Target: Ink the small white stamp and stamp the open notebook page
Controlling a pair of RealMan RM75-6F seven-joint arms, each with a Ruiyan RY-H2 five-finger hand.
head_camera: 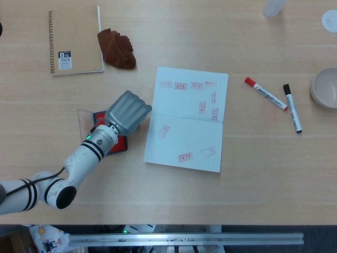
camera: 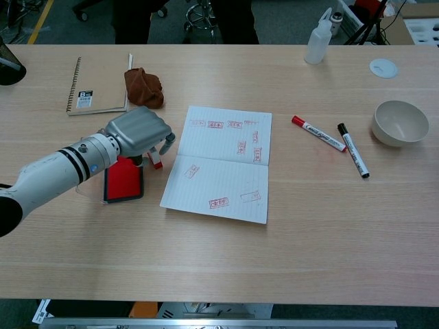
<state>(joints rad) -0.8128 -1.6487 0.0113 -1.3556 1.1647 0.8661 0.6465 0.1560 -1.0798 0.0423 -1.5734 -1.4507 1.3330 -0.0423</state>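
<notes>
My left hand (head_camera: 128,112) hangs over the right end of the red ink pad (head_camera: 117,146), just left of the open notebook (head_camera: 187,118). In the chest view the hand (camera: 137,130) has its fingers curled down around the small white stamp (camera: 154,160), whose red-tipped lower end shows below the fingers, beside the pad (camera: 123,181). In the head view the hand hides the stamp. The notebook page (camera: 219,161) carries several red stamp marks. My right hand appears in neither view.
A closed spiral notebook (head_camera: 75,41) and a brown cloth (head_camera: 117,48) lie at the back left. A red marker (head_camera: 266,93), a black marker (head_camera: 293,108) and a white bowl (head_camera: 326,87) lie to the right. A bottle (camera: 317,41) and a round lid (camera: 383,67) stand at the far edge.
</notes>
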